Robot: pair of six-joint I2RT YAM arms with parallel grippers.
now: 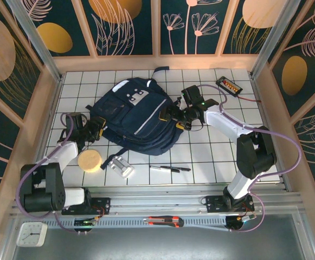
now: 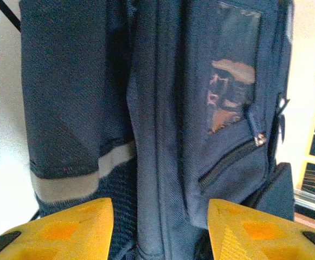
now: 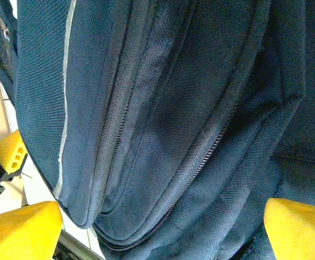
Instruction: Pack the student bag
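Navy student bag (image 1: 135, 116), one; pens (image 1: 160, 168), seemingly two.

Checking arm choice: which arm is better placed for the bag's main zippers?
Likely right: the right gripper is open over the student bag's long zippers; the left gripper faces a pocket.

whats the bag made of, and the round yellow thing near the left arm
Bag: woven synthetic-looking fabric, matte, twill weave visible up close; its pale stripe looks like reflective tape. Yellow disc: probably sponge or foam, dull and pitted, but too small to confirm.
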